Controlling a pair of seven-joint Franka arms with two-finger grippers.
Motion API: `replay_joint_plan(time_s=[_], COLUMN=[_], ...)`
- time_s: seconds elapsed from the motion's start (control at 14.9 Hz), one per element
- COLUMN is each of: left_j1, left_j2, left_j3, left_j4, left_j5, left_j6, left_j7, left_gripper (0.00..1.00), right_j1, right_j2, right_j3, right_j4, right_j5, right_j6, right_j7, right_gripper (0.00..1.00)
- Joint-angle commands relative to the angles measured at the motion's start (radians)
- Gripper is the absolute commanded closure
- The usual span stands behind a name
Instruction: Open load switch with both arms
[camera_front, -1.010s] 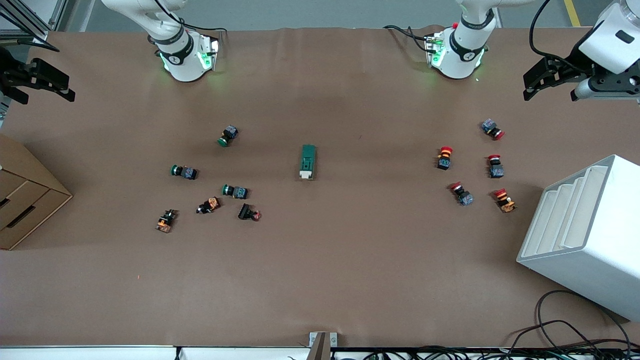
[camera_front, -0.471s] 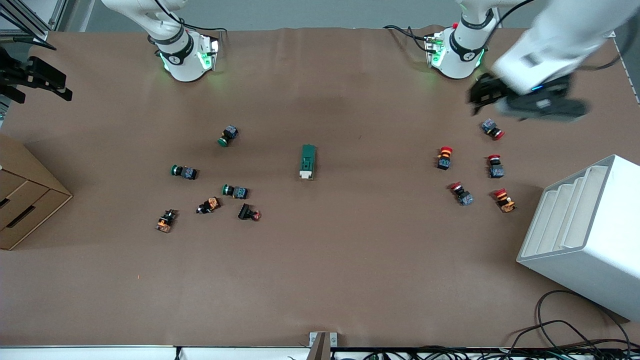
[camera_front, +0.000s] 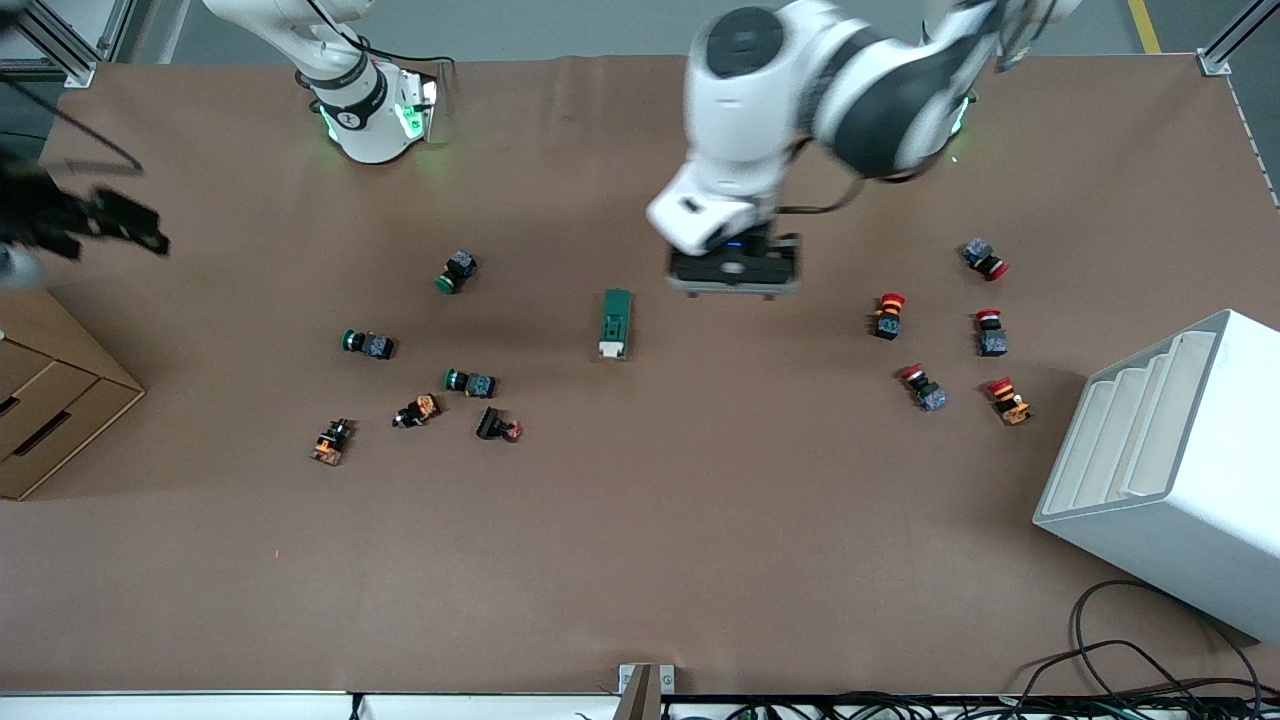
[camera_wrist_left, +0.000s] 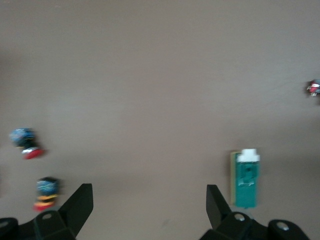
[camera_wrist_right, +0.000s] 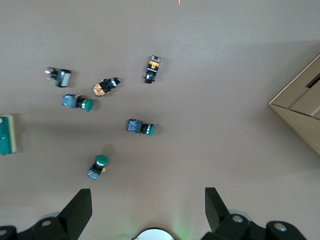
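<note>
The load switch (camera_front: 616, 323) lies flat in the middle of the brown tabletop (camera_front: 640, 560), its white lever end pointing toward the front camera and nothing touching it. The left gripper (camera_front: 735, 272) hangs over bare tabletop just beside the switch, toward the left arm's end, and the left wrist view shows its jaws spread wide and empty, with the switch (camera_wrist_left: 245, 178) lying outside one fingertip (camera_wrist_left: 216, 200). The right gripper (camera_front: 95, 225) is up at the right arm's end of the table, above the edge near the cardboard box (camera_front: 45, 395), and its wrist view has the jaws released too, holding nothing, looking down on the scattered green-capped push buttons (camera_wrist_right: 140, 127). Those green-capped buttons (camera_front: 369, 344) and a few orange-and-black ones (camera_front: 331, 441) sit toward the right arm's end of the table, well apart from the switch. Red-capped push buttons (camera_front: 888, 314) cluster toward the left arm's end, near a white stepped rack (camera_front: 1165, 470).
</note>
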Motion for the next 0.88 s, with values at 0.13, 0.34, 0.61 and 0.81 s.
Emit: replay_joint_plan(time_s=[0.13,0.34,0.61,0.81], left_j1=[-0.196,-0.271,-0.336,-0.345], left_j2=[0.207,0.307,0.356,0.356], left_j3=[0.001,0.001,0.001,0.001], left_j4=[0.026,0.015,-0.067,-0.185], left_j5=[0.321,0.524,0.749,0.949], left_j6=[0.105,0.109,0.176,0.222], left_j7=[-0.344,-0.545,-0.787,-0.949], left_gripper=[0.0,0.0,0.02,0.02], right_j1=[-0.006,0.055,0.184,0.249], right_j2=[0.057,0.071,0.147,0.239], right_j3=[0.008,0.014,0.015,0.015], right_j4=[-0.038,-0.045,-0.042,-0.004], right_j5=[-0.007,0.02,0.026,0.081], right_j6=[0.089,0.085,0.091,0.098], right_j7=[0.099,0.432,0.773,1.035], right_gripper=[0.0,0.0,0.0,0.0])
